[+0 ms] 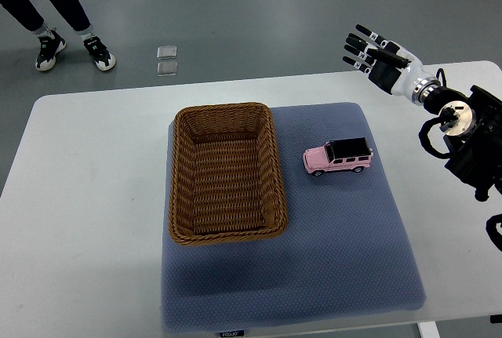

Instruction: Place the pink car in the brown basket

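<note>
A pink toy car (338, 156) with a black roof stands on the blue mat (329, 236), just right of the brown wicker basket (180, 167). The basket holds nothing. My right hand (370, 49) hovers above the table's far right edge, up and to the right of the car, with its fingers spread and nothing in them. Its arm (463, 130) comes in from the right edge. The left arm does not show.
The white table (86, 197) carries the mat. A person's legs and sneakers (74, 48) stand on the grey floor at the far left. Two small clear squares (167, 61) lie on the floor beyond the table.
</note>
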`<state>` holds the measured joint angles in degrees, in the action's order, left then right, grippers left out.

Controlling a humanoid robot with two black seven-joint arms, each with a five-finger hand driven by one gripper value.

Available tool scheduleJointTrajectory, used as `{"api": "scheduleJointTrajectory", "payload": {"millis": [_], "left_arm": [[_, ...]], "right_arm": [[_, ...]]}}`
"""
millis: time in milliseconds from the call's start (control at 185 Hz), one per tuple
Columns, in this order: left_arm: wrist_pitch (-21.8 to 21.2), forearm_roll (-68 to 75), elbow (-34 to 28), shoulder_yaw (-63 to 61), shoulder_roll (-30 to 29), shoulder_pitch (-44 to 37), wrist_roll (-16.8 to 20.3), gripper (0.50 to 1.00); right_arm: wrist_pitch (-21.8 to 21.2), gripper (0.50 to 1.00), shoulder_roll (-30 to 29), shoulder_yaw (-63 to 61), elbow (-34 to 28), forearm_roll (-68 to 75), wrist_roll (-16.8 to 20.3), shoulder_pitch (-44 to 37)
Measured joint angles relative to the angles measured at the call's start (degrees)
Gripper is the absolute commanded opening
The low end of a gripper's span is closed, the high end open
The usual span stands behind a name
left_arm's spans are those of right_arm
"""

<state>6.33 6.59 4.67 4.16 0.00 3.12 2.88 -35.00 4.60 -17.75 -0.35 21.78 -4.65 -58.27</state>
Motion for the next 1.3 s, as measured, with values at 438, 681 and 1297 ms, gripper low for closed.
{"api": "scheduleJointTrajectory", "payload": {"millis": [438,681,1297], "left_arm": [[0.0,0.0,0.4,0.1,0.0,0.0,-0.1,1.0],[0.1,0.0,0.5,0.1,0.0,0.0,-0.1,1.0],[0.1,0.0,0.5,0.1,0.0,0.0,-0.1,1.0]], "right_arm": [[0.0,0.924,1.7,0.1,0.0,-0.2,-6.5,0.5],[0.0,0.924,1.2,0.4,-0.1,-0.6,-6.5,1.6],[0.0,0.924,1.7,5.9,-0.1,-1.4,-6.7,0.8]]}}
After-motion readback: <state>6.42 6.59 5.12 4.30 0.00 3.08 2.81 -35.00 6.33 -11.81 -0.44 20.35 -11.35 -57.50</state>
